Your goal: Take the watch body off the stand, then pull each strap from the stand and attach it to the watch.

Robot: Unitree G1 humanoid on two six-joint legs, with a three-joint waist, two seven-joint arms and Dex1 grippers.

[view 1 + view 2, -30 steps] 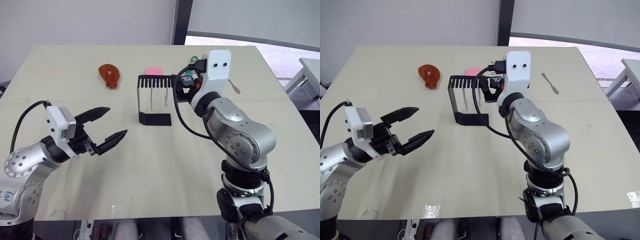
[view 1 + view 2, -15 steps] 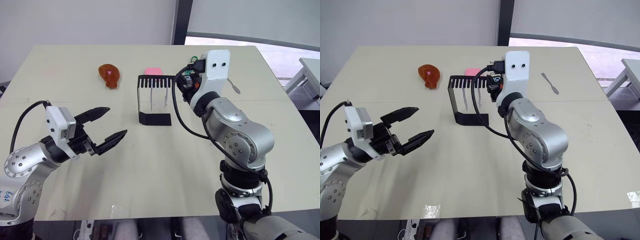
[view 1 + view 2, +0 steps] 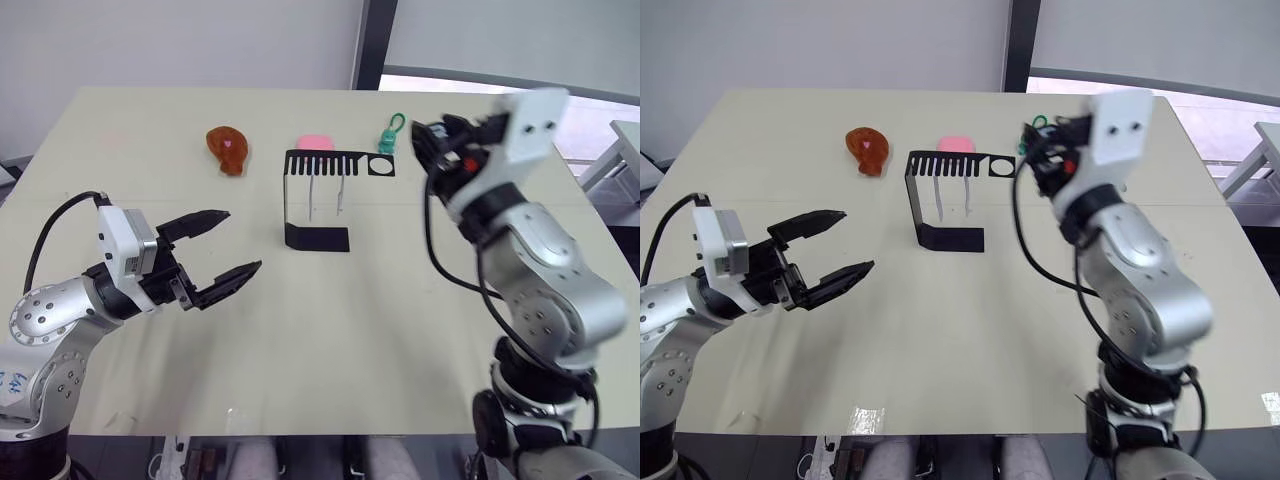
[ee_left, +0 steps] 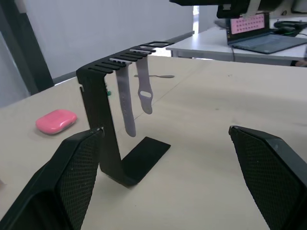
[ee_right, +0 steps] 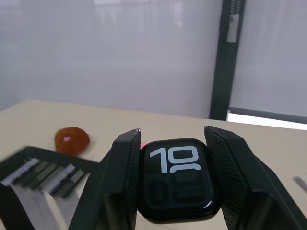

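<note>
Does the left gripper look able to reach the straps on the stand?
Probably yes: the open left gripper faces the straps hanging from the stand, with bare table between.

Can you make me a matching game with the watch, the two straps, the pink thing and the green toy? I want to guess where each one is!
Things:
1. watch
2. straps
3. pink case
4. green toy

Places:
A. hanging from the stand
B. on the table just behind the stand
C. squeezed in the right gripper
D. on the table behind the stand's round hole

Pairs: 1-C, 2-A, 3-B, 4-D
</note>
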